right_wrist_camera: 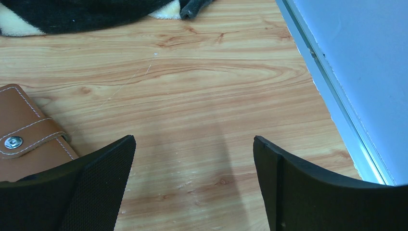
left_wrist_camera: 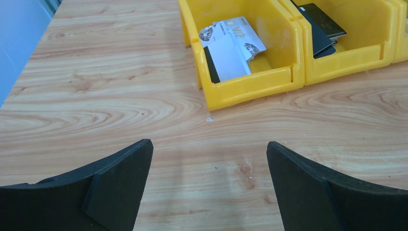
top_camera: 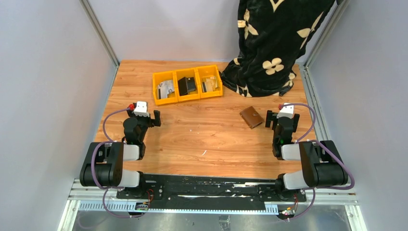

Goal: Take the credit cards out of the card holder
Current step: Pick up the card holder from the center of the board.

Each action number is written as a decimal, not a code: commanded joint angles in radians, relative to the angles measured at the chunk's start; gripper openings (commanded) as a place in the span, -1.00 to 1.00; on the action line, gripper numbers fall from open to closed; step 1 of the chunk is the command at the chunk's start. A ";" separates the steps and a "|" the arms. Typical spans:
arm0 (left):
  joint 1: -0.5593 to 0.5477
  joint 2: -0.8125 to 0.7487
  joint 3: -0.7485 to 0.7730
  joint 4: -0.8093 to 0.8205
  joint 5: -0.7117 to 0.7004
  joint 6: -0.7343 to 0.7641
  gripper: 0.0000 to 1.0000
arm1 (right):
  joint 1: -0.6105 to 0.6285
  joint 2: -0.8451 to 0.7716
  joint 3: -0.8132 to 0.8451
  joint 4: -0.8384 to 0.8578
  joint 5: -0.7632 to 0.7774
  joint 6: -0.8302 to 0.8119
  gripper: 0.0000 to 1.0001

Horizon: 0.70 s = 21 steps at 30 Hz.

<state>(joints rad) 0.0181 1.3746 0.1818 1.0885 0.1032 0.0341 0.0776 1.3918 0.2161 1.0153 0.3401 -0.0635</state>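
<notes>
The brown leather card holder (top_camera: 251, 117) lies closed on the table, snap tab fastened, just left of my right gripper (top_camera: 271, 117); it also shows at the left edge of the right wrist view (right_wrist_camera: 26, 132). My right gripper (right_wrist_camera: 192, 144) is open and empty over bare wood. My left gripper (top_camera: 156, 118) is open and empty at the table's left; in its wrist view (left_wrist_camera: 209, 147) it faces the yellow tray. Credit cards lie in the tray: grey-white printed ones (left_wrist_camera: 231, 48) in the left compartment, black ones (left_wrist_camera: 320, 26) in the middle, tan ones (top_camera: 209, 84) in the right.
The yellow three-compartment tray (top_camera: 187, 85) stands at the back centre. A black cloth with cream flowers (top_camera: 274, 43) hangs over the back right corner. Grey walls and metal rails (right_wrist_camera: 337, 91) bound the table on both sides.
</notes>
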 commanded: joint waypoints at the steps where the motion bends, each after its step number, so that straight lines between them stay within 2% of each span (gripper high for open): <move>1: -0.004 0.001 0.008 0.007 -0.003 0.010 1.00 | -0.013 -0.004 0.005 -0.006 -0.003 0.011 0.91; 17: -0.004 0.000 0.002 0.015 0.003 0.016 1.00 | -0.012 -0.018 -0.002 0.030 -0.005 -0.009 0.91; 18: -0.003 -0.001 -0.002 0.028 0.014 0.016 1.00 | 0.002 -0.036 0.007 0.010 0.014 -0.021 0.91; 21: 0.008 -0.028 0.014 -0.031 0.026 0.012 1.00 | 0.016 -0.177 0.106 -0.301 0.144 0.045 0.92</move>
<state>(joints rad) 0.0185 1.3735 0.1818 1.0870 0.1127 0.0345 0.0818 1.3479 0.2207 0.9657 0.3630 -0.0677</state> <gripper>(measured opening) 0.997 0.956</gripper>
